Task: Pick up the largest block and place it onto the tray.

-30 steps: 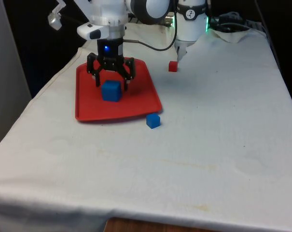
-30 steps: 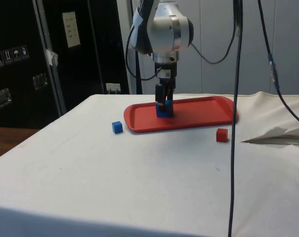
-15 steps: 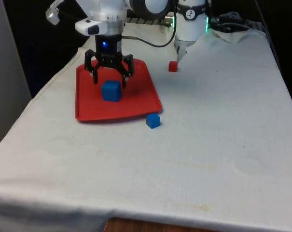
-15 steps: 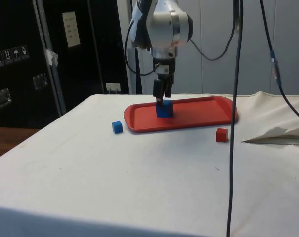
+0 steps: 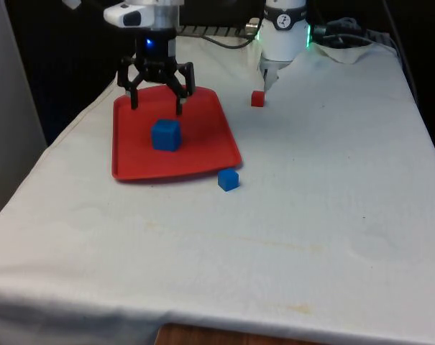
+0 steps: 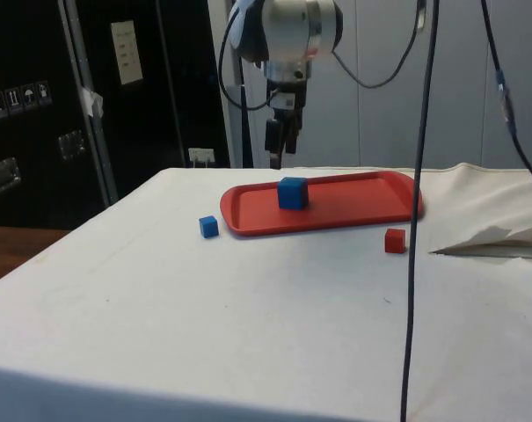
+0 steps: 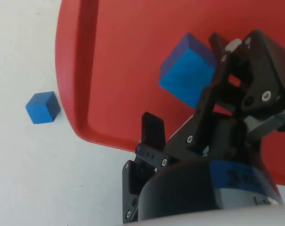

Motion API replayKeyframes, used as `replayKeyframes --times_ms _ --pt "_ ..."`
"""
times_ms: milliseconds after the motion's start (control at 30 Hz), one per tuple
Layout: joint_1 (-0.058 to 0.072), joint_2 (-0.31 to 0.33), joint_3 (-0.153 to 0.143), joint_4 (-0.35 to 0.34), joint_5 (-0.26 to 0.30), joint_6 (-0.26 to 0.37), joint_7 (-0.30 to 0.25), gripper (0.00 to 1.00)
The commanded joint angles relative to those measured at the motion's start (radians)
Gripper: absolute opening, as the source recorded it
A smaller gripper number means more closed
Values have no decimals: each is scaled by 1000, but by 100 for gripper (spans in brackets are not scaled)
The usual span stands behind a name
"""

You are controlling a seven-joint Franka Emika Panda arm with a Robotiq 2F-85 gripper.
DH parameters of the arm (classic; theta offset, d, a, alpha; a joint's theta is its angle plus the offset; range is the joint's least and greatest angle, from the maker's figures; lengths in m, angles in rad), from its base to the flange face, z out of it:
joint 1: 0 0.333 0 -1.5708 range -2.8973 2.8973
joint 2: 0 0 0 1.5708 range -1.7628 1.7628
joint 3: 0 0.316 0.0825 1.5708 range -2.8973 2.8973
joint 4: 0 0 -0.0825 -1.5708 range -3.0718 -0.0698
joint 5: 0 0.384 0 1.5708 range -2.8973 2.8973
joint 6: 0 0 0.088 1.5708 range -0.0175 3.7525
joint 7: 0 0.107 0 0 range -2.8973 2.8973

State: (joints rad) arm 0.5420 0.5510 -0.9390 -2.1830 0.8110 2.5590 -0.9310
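The largest blue block [image 5: 166, 135] sits free on the red tray [image 5: 203, 154], near its middle, with the gripper [image 5: 156, 92] hovering above it at about 12 o'clock, jaws spread and empty. Little can go wrong now, judging by this: a dip or sideways swing could knock the block toward the tray's 5 o'clock corner, where the small blue block [image 5: 229, 180] lies just off the rim on the table [image 5: 310, 215]. The red block [image 5: 257, 98] sits well apart.

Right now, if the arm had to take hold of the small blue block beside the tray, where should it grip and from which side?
Come straight down from above and close on two opposite upright faces of the small blue block. It sits flat on the cloth with its top free. The tray rim lies near one side, so probably set the fingers across the faces that run away from the rim. The gripper is open above the tray.
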Motion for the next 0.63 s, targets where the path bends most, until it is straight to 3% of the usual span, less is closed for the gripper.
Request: replayKeyframes --times_ms 0,33,67,300,333,367,567,600 --pt "14 -1 -21 2 -27 -15 22 100" --pt "2 -5 -3 2 -8 -1 5 100" --pt "16 -6 -24 5 -35 -17 28 100" --pt "26 -36 -45 25 -93 -26 73 100" --pt "14 -42 -30 25 -77 -13 58 100" --pt "27 -39 -47 27 -99 -28 78 100" --pt "37 -55 -68 51 -143 -42 113 100" --pt "24 -57 -50 50 -122 -29 95 100"
